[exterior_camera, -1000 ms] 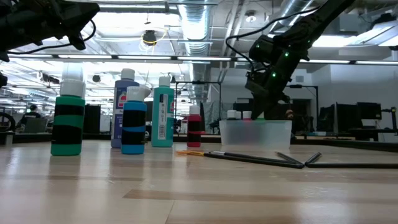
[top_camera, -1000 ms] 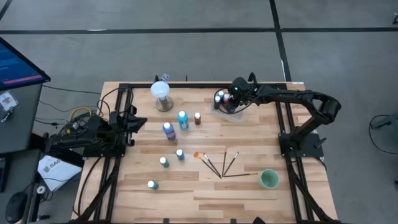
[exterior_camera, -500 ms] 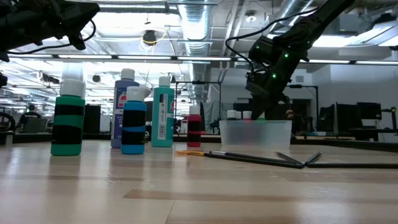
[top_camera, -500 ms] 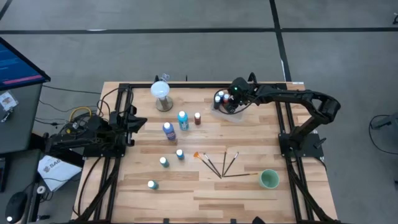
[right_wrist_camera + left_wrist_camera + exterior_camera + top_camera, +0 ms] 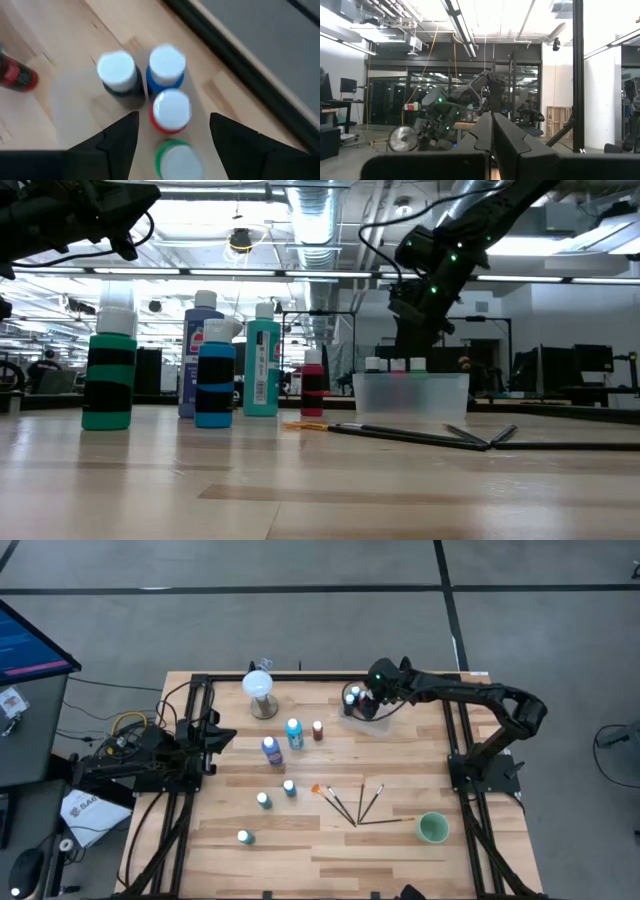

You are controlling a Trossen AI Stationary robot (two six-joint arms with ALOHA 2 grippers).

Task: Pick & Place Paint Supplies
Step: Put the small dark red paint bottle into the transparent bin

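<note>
Here the right hand point(image 5: 170, 131) hangs with fingers spread wide, holding nothing, above a clear tub point(image 5: 410, 395) near the worktop's point(image 5: 300, 840) far edge. Four capped paint bottles point(image 5: 171, 111) stand inside the tub. The left hand point(image 5: 492, 131) rests pinched together at the left edge.

Bright, even light from overhead falls on the surface point(image 5: 330, 840) in the high view, and shadows under the bottles stay short and soft. Down low, ceiling strip lights point(image 5: 300, 220) blaze almost white, leaving the arms as dark silhouettes against them; the near wood goes soft and out of focus. The left wrist view has glaring ceiling tubes point(image 5: 462, 30) over a dim room. The right wrist view is smeared, the white caps point(image 5: 167, 65) blurred at their edges.
</note>
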